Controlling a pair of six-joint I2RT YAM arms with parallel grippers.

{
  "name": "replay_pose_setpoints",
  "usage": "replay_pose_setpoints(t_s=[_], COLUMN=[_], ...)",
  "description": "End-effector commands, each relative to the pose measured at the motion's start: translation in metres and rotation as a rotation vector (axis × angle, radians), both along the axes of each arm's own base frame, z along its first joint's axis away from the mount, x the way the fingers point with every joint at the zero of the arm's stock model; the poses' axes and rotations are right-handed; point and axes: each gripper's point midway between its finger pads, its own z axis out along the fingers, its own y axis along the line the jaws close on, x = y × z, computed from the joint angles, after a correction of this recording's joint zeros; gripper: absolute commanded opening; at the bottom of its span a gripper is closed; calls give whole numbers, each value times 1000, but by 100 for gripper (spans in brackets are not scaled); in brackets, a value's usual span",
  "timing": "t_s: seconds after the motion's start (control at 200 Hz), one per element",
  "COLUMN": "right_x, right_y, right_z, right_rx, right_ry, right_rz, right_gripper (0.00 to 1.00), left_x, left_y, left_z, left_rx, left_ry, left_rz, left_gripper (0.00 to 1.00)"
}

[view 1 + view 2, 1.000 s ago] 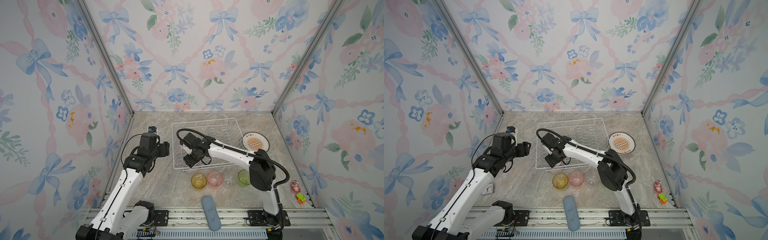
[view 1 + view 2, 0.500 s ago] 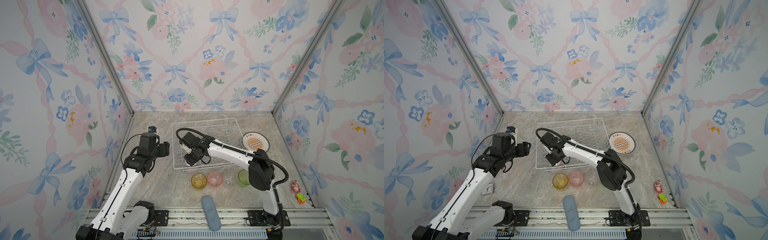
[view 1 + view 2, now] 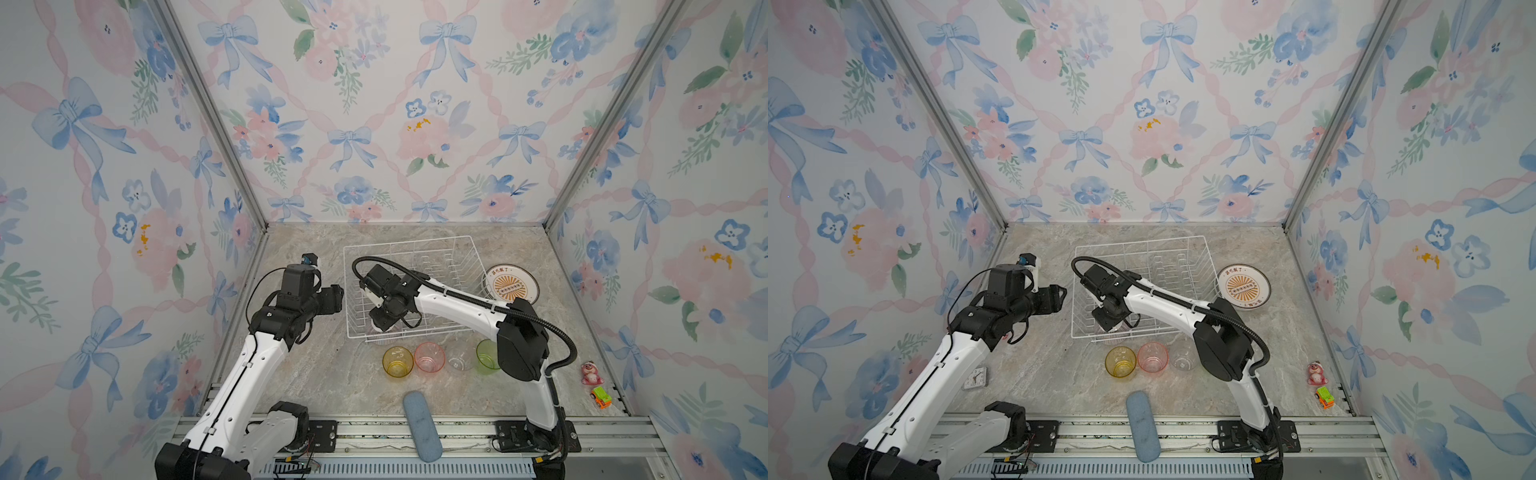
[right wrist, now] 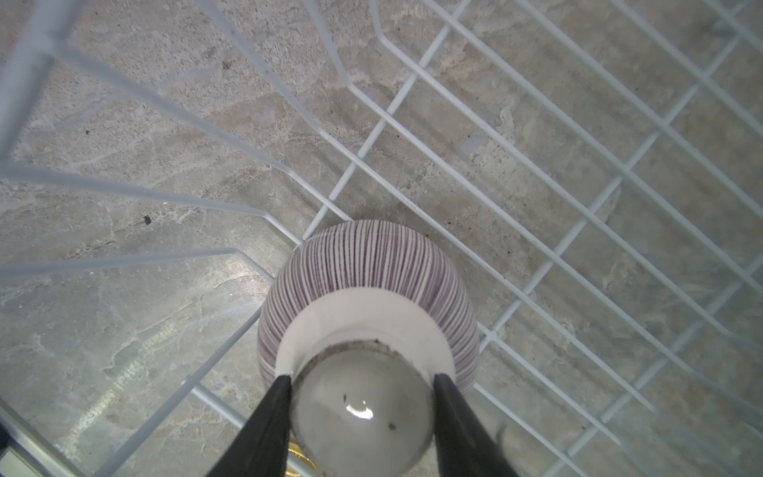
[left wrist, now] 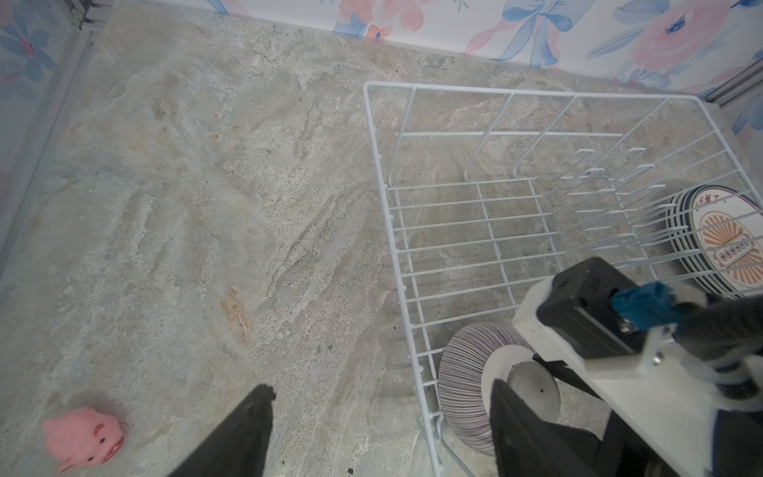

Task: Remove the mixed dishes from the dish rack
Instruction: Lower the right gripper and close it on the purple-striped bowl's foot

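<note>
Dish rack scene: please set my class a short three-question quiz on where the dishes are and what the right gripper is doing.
1. True or false: the striped bowl stands rim up in the dish rack.
2. How many tumblers stand on the table in front of the rack in a top view? A two, B four, C six.
3. Fill the gap: the right gripper is closed on the bowl's white ____.
Key: 1 false, it sits upside down; 2 B; 3 foot.

High overhead pair over the whole scene; right wrist camera close, downward, on striped bowl (image 4: 363, 264) in dish rack (image 5: 511, 93); left aslant over bare table and rack.
</note>
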Motion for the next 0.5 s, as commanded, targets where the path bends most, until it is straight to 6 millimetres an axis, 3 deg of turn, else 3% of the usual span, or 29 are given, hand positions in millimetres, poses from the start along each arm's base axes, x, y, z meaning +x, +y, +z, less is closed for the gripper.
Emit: replay_pose_setpoints(t_s=[0.0, 0.245, 0.495], right_x=[2, 8, 17], right_y=[-20, -23, -28], right_z=[-8, 3, 12], right_rx=[-52, -4, 48], right_ry=[15, 8, 1], right_rz=[-35, -50, -86], right_gripper=[29, 26, 24], left_x=[-3, -2, 0], left_y=[-4, -9, -29], left_z=[-7, -6, -8], left_rx=[-11, -29, -92], left_ry=[29, 30, 50], left_rz=[-31, -51, -141], left_gripper=[77, 77, 76])
